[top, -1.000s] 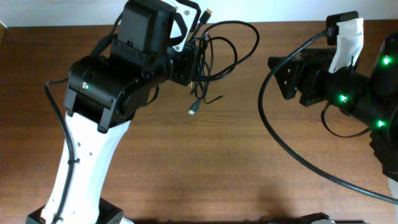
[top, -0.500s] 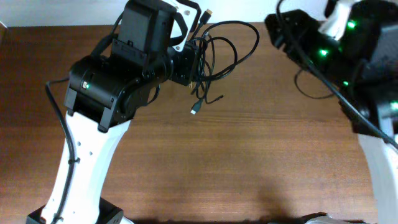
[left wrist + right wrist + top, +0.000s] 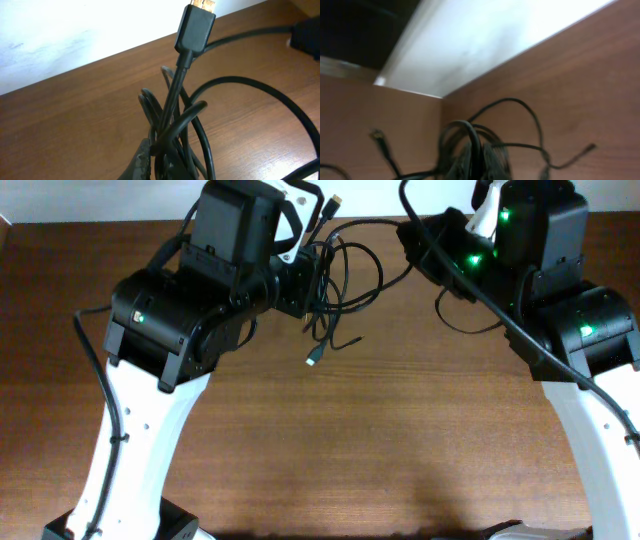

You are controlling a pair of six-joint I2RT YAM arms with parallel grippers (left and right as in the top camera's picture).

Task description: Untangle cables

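The cables (image 3: 352,272) are a knot of thin black cords in loose loops at the back of the table. My left gripper (image 3: 311,282) is shut on the bundle from the left. In the left wrist view the cords (image 3: 172,125) rise out of that gripper (image 3: 161,152), and a black plug with a gold tip (image 3: 197,22) stands on top. A loose plug end (image 3: 313,358) hangs toward the front. My right gripper (image 3: 409,234) sits at the knot's right loop. Its wrist view, which is blurred, shows it (image 3: 479,155) shut on one black cord (image 3: 472,135).
The brown wooden table (image 3: 400,440) ends at a white wall (image 3: 75,35) just behind the knot. The right arm's own thick black wire (image 3: 470,295) runs across over its wrist. The left arm's white column (image 3: 130,450) stands at the front left.
The right arm has swung from the far right in toward the knot, and its gripper has gone from open to shut on a cord. The left arm and bundle have not moved.
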